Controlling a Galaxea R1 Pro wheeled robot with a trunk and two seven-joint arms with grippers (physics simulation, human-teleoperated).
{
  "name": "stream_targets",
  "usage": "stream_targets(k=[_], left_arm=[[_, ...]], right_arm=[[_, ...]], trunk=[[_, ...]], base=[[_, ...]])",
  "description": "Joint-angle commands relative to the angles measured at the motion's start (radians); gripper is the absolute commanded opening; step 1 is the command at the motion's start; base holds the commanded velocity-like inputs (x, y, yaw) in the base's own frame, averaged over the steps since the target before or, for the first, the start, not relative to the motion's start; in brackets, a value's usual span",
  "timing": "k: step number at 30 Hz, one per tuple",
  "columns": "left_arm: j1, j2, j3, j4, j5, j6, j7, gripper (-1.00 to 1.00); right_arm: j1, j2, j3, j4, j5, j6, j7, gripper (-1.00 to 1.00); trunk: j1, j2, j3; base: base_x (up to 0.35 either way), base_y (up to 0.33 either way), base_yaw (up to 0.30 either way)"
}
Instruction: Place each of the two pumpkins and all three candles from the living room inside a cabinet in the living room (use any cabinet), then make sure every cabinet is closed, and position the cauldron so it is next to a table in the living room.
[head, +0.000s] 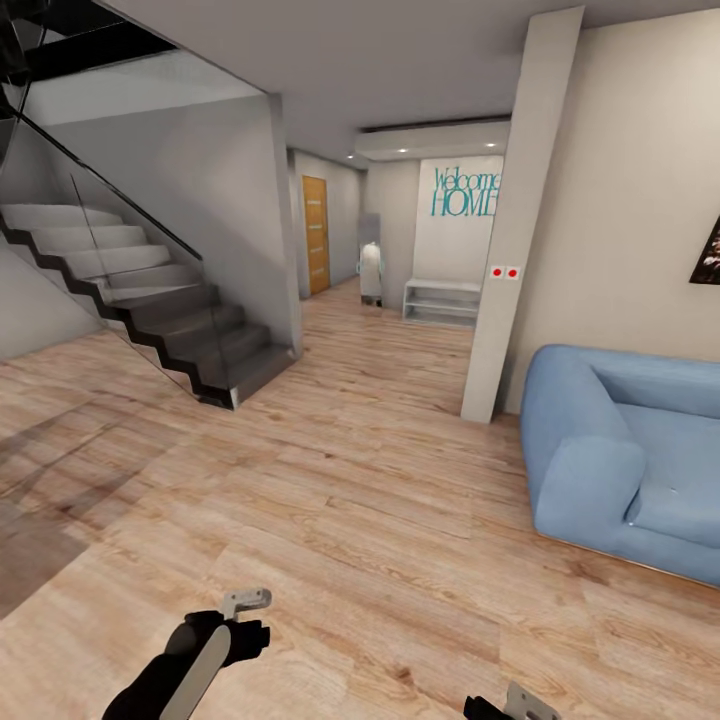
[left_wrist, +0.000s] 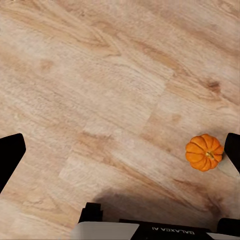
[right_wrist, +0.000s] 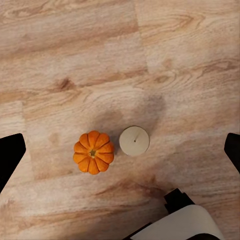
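Observation:
A small orange ribbed pumpkin (right_wrist: 93, 152) sits on the wood floor with a cream-white candle (right_wrist: 134, 140) standing right beside it, both below my right gripper (right_wrist: 120, 152). Its dark fingers (right_wrist: 10, 157) are spread wide, so it is open and empty. In the left wrist view a pumpkin (left_wrist: 204, 152) lies on the floor close to one finger (left_wrist: 233, 150) of my open left gripper (left_wrist: 120, 155). In the head view both grippers, left (head: 247, 602) and right (head: 515, 703), hang low at the bottom edge. The cabinet and the cauldron are out of view.
A blue sofa (head: 630, 460) stands at the right beside a white pillar (head: 515, 220). A dark staircase (head: 150, 310) with a glass rail rises at the left. A hallway with a white shelf (head: 440, 300) runs ahead over the wood floor (head: 350, 500).

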Motion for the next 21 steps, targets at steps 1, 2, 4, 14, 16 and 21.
stream_targets(k=[1, 2, 4, 14, 16, 21], left_arm=[[-0.001, 0.001, 0.0, -0.008, 0.011, 0.003, 0.011, 1.0], [-0.001, 0.001, 0.001, -0.012, 0.011, 0.004, 0.011, 1.0], [-0.001, 0.002, 0.002, -0.034, 0.011, 0.01, 0.011, 1.0], [-0.001, 0.003, 0.109, -0.118, 0.018, 0.095, 0.016, 1.0], [-0.001, 0.003, 0.122, -0.135, 0.018, 0.113, 0.016, 1.0], [0.0, 0.004, 0.155, -0.168, 0.021, 0.157, 0.015, 1.0]], right_arm=[[-0.001, -0.002, 0.005, -0.002, -0.002, 0.005, -0.008, 1.0], [-0.001, -0.002, 0.005, -0.002, -0.002, 0.005, -0.008, 1.0], [-0.001, -0.002, 0.004, -0.002, -0.003, 0.005, -0.008, 1.0], [-0.002, -0.004, 0.004, 0.086, -0.002, 0.005, -0.008, 1.0], [-0.002, -0.003, 0.004, 0.094, -0.001, 0.005, -0.008, 1.0], [-0.002, -0.002, -0.001, 0.098, -0.002, 0.004, -0.008, 1.0]], trunk=[[0.0, -0.001, -0.001], [0.0, -0.001, -0.001], [0.004, -0.008, -0.004], [0.042, -0.078, -0.036], [0.05, -0.092, -0.042], [0.069, -0.127, -0.058]], base=[[0.0, 0.0, 0.0], [0.0, 0.0, 0.0], [0.0, 0.0, 0.0], [0.0, 0.0, 0.0], [0.0, 0.0, 0.0], [0.0, 0.0, 0.0]])
